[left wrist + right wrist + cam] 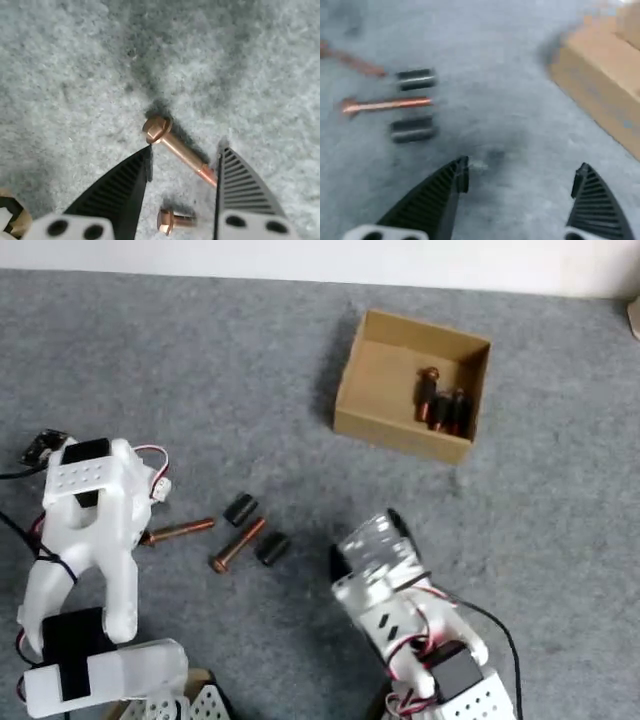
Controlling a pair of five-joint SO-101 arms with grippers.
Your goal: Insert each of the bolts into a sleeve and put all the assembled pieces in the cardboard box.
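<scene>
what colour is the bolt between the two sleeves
Copper; the bolt shows best in the high view.

Bolts [238, 544] beside sleeves [272, 548]; assembled pieces [440, 405] in box [400, 435].

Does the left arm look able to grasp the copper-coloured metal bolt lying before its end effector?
Probably yes: the left end effector is open, the copper-coloured metal bolt lies between its fingertips, and nothing covers it.
</scene>
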